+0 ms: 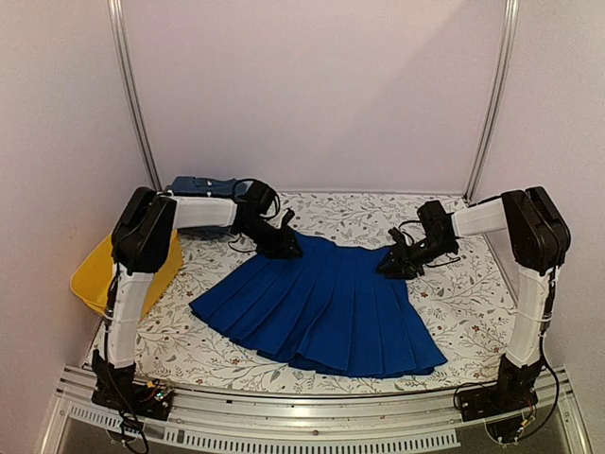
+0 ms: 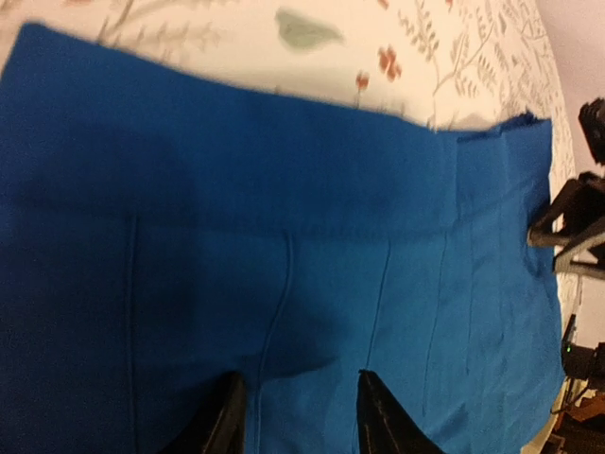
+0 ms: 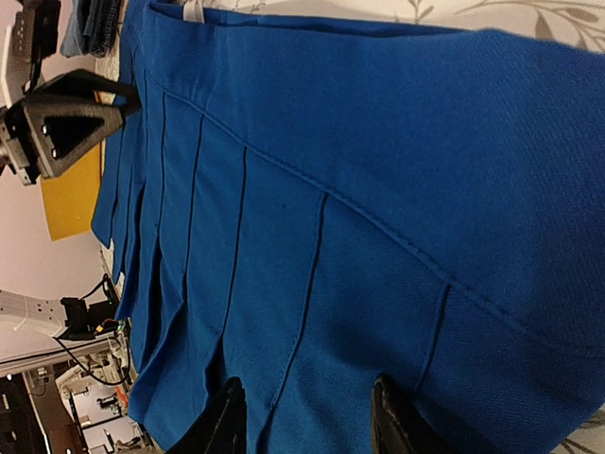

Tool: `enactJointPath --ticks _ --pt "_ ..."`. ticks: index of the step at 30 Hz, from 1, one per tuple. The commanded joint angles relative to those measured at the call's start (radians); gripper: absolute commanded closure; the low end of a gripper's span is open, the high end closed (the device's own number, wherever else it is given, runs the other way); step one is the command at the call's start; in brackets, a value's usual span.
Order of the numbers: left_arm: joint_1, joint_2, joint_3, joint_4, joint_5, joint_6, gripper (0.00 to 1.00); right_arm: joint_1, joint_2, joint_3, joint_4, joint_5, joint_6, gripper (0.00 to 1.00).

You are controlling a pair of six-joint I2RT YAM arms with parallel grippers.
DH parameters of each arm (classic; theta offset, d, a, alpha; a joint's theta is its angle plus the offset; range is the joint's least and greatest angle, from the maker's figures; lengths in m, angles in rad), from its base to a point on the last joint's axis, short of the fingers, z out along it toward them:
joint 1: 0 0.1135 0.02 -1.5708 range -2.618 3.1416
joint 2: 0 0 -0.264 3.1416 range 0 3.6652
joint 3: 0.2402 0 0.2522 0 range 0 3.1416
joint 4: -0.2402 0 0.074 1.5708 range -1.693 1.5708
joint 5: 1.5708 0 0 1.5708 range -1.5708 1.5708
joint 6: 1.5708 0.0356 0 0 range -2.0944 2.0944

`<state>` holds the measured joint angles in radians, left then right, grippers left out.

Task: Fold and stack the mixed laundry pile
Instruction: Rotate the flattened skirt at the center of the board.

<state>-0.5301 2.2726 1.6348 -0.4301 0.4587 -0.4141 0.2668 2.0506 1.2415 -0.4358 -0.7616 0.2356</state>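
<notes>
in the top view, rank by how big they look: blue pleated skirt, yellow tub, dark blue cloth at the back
1. blue pleated skirt, clearly largest
2. yellow tub, partly behind the left arm
3. dark blue cloth, also partly hidden, so 2 and 3 are unsure

Floral-print table [image 1: 473,303] carries a spread royal-blue pleated skirt [image 1: 331,312]

Backdrop check: flowery cloth, yellow tub, pale walls.
The tablecloth [image 1: 454,293] lies flat across the table, printed with leafy sprigs and small red blooms (sharpest in the left wrist view). The yellow tub [image 1: 95,274] sits tipped at the table's left edge, partly hidden. A slotted metal rail [image 1: 312,421] runs along the near edge, and a left pole [image 1: 132,95] and right pole [image 1: 492,95] climb the pale back wall [image 1: 312,95].
</notes>
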Motion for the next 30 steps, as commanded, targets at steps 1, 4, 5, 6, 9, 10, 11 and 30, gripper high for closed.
enactJointPath --ticks 1,4,5,6,9,10,11,30 --pt "-0.011 0.318 0.343 -0.192 -0.087 0.047 0.6 -0.025 -0.021 -0.143 0.018 0.103 0.039 0.56" --pt "-0.009 0.538 0.808 -0.306 -0.113 0.051 0.55 -0.005 -0.117 -0.328 0.108 0.068 0.134 0.56" --pt "-0.003 0.592 0.936 -0.317 -0.115 0.043 0.49 0.018 -0.18 -0.38 0.139 0.063 0.158 0.56" --pt "0.01 0.621 0.999 -0.294 -0.1 0.027 0.45 0.049 -0.234 -0.42 0.165 0.059 0.194 0.55" --pt "0.054 0.529 0.888 -0.154 -0.059 -0.011 0.39 0.186 -0.362 -0.472 0.247 -0.02 0.275 0.53" --pt "0.061 0.471 0.819 -0.126 -0.068 0.002 0.37 0.219 -0.392 -0.458 0.24 -0.034 0.304 0.52" --pt "0.062 0.408 0.762 -0.116 -0.083 0.018 0.33 0.233 -0.406 -0.435 0.217 -0.043 0.304 0.52" --pt "-0.175 -0.39 -0.362 -0.089 -0.31 -0.17 0.0 0.164 0.061 0.292 -0.171 0.231 -0.143 0.5"
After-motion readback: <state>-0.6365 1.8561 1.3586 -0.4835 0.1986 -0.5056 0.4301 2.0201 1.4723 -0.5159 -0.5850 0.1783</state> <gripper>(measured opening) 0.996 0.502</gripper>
